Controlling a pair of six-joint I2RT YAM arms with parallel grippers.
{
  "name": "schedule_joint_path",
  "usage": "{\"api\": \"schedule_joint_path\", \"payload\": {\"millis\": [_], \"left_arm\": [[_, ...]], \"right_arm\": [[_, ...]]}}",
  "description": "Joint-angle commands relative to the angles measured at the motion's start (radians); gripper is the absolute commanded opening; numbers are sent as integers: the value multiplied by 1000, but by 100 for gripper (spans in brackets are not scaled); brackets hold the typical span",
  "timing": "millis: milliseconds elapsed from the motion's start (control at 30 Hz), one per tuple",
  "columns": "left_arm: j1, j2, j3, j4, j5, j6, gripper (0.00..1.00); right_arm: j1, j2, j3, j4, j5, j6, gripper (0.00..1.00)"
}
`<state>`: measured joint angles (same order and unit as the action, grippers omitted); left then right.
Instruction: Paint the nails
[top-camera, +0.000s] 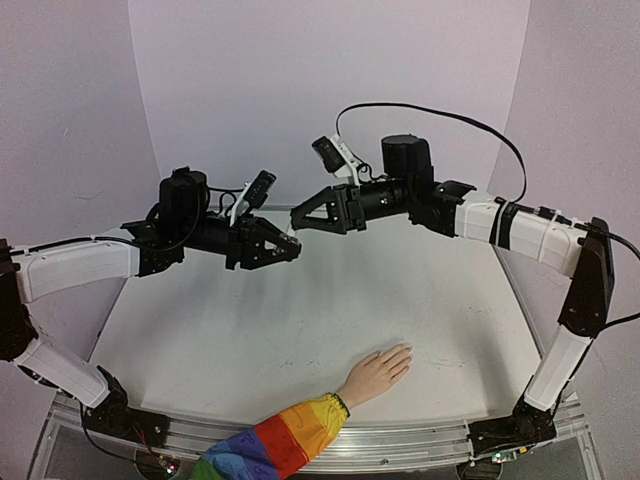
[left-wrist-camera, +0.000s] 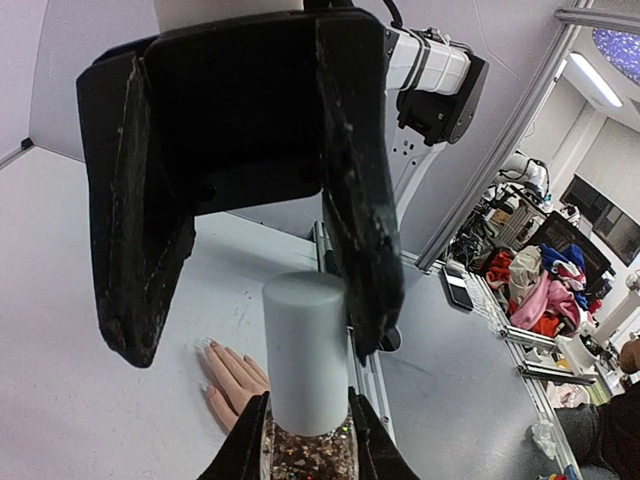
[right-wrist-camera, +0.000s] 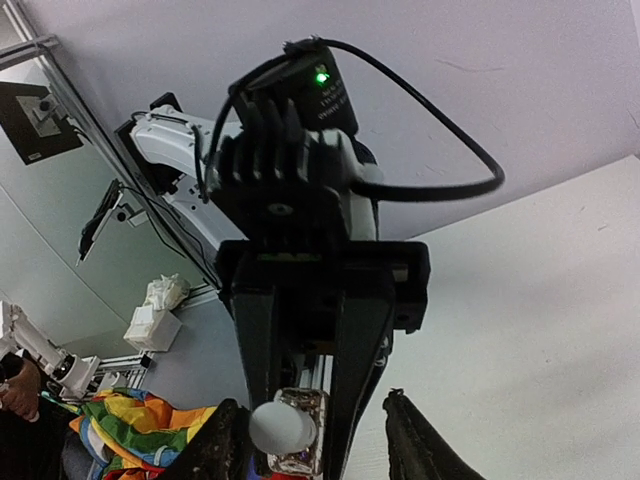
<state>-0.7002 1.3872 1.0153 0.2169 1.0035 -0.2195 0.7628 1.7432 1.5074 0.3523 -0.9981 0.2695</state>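
Note:
The small flesh-coloured hand (top-camera: 375, 375) with a rainbow-striped sleeve (top-camera: 275, 445) lies flat at the table's near edge. Its pale nails (left-wrist-camera: 211, 346) show in the left wrist view. My left gripper (top-camera: 290, 250) is held high over the table's middle. It is shut on a polish bottle (left-wrist-camera: 308, 455) of glittery contents with a whitish cylindrical cap (left-wrist-camera: 305, 350). My right gripper (top-camera: 298, 222) faces it tip to tip and is open. Its fingers (right-wrist-camera: 228, 440) stand either side of the cap (right-wrist-camera: 280, 428) without closing on it.
The white table (top-camera: 300, 330) is walled by pale panels at the back and sides. An aluminium rail (top-camera: 420, 440) runs along the near edge between the arm bases. Room clutter shows beyond the table in the left wrist view (left-wrist-camera: 530, 290).

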Motion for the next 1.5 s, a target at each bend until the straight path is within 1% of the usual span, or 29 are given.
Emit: {"api": "schedule_joint_path", "payload": {"millis": [0,267,367,567,600,633,667,700,733,833,967,1033,1100,1167,1233,1300,1367,1467], "left_arm": [[1,8,50,41,54,-9,0],[1,13,57,42,69,0,0],[1,12,57,42,69,1,0],[1,6,59,41,59,6,0],[1,5,58,42,53,7,0],[1,2,57,42,46,9,0],[1,-4,57,42,34,12,0],[1,-10,56,42,13,18,0],[1,-21,52,42,-20,27,0],[1,-57,36,43,-191,79,0],[-1,-86,52,52,-524,150,0],[-16,-75,85,85,-711,203,0],[-36,-48,119,151,-809,275,0],[-55,2,161,215,-859,323,0],[-71,43,200,264,-900,352,0],[-88,70,222,291,-919,388,0],[-109,82,223,297,-931,418,0],[-135,69,170,295,-946,445,0]], "right_arm": [[1,-1,27,150,-97,59,44],[16,21,35,170,-114,71,29],[19,33,44,172,-121,73,28],[31,48,49,175,-125,73,18],[35,49,50,176,-127,72,15],[38,51,50,177,-129,70,10],[39,52,47,178,-128,68,3],[41,52,43,177,-124,68,0],[41,52,38,177,-122,67,0],[42,47,10,177,-97,66,0],[46,31,-39,175,29,79,0],[55,33,-49,166,185,124,0],[85,54,-26,115,366,159,0],[174,105,41,-5,667,201,0],[239,161,103,-116,909,297,0],[279,192,95,-107,980,344,0],[288,206,126,-150,1039,339,0],[288,187,153,-156,1056,308,0]]}}
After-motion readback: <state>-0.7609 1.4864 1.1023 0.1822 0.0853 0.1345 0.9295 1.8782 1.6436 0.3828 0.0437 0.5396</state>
